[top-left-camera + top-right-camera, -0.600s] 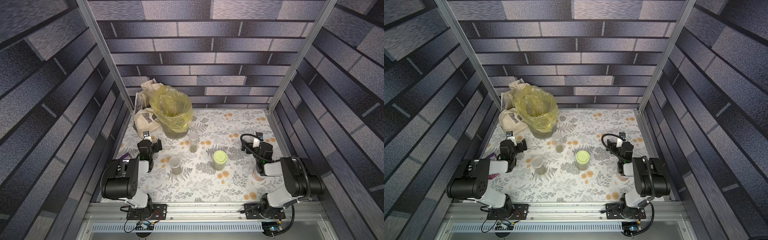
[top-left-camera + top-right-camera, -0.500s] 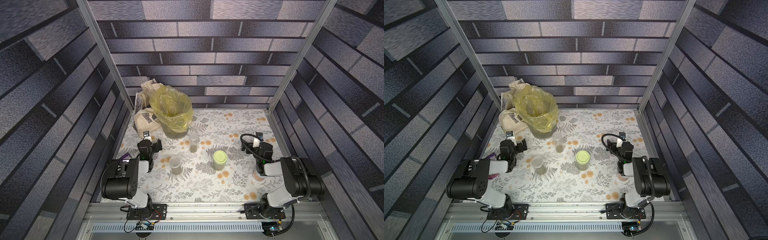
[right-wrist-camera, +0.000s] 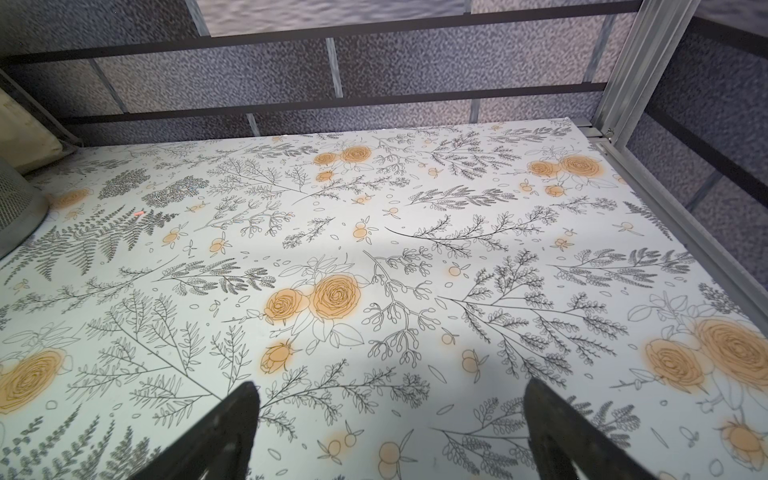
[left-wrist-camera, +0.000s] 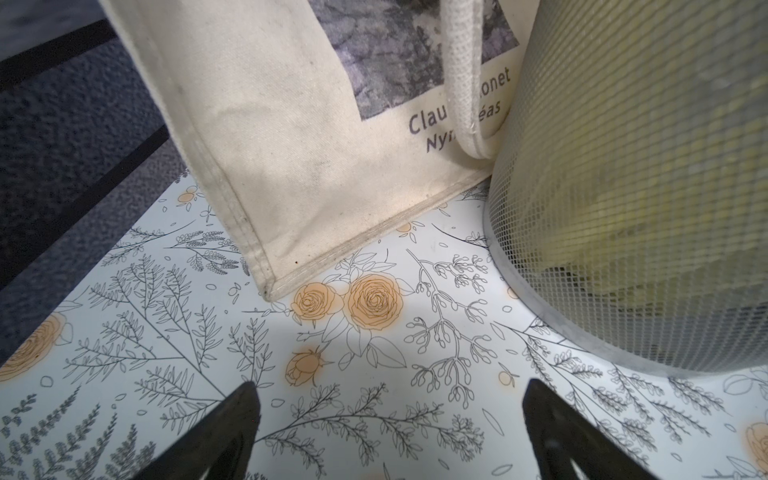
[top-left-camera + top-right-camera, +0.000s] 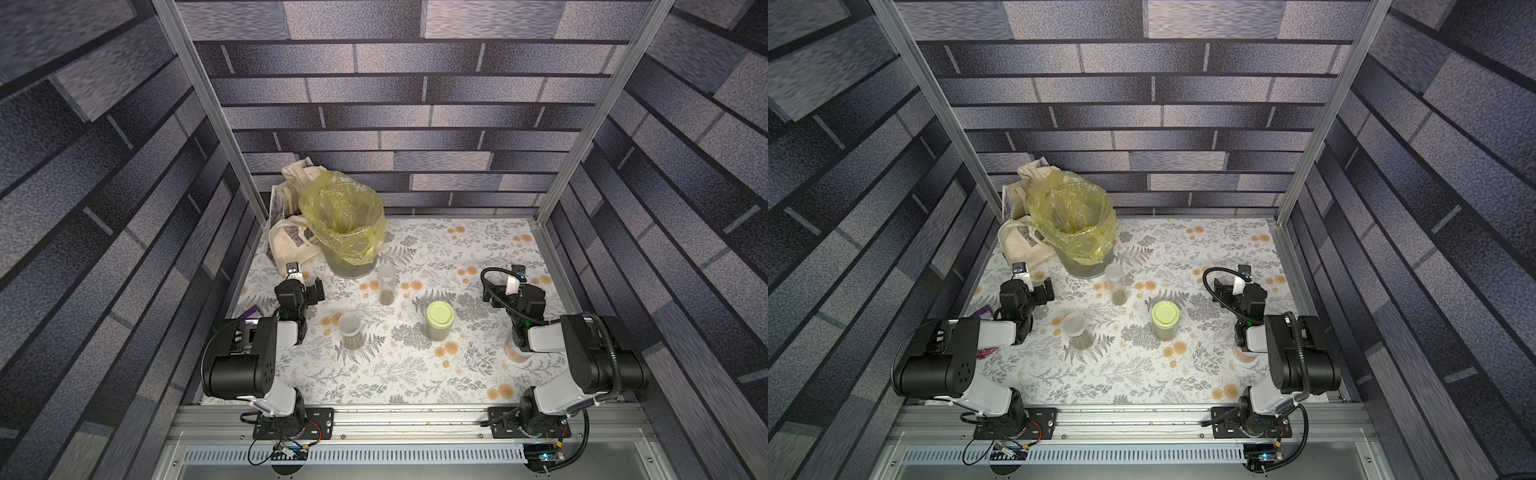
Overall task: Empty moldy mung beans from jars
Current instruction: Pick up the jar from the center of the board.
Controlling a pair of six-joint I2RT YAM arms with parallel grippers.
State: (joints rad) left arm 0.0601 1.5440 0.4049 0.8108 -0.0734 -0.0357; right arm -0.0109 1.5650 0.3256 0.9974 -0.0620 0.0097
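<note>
**A:** Where did the jars stand?

**B:** All three stood upright and apart on the white flower-printed table (image 5: pixel 415 374), with their lids on. The tall narrow clear jar with a frosted white lid (image 5: pixel 386 282) was just in front of the grey mesh bin (image 5: pixel 348 269) lined with a yellow plastic bag (image 5: pixel 345 224). The short clear jar with a frosted white lid (image 5: pixel 350 330) was nearer the left arm. The wider clear jar with a pale green lid (image 5: pixel 439 319) stood toward the right.

**A:** And the mung beans?

**B:** The dull olive-green mung beans (image 5: pixel 387 296) lay as a low layer in the bottom of each jar.

**A:** What were the fingers doing?

**B:** The left fingers (image 4: pixel 232 432) were spread wide with only tabletop between them. They pointed at the lower corner of a cream canvas tote bag (image 4: pixel 291 145) that leaned against the bin. The right fingers (image 3: pixel 557 432) were also spread wide over bare table, well apart from every jar.

**A:** Anything else?

**B:** A pinkish can (image 5: pixel 515 353) stood partly hidden behind the right arm.
</note>
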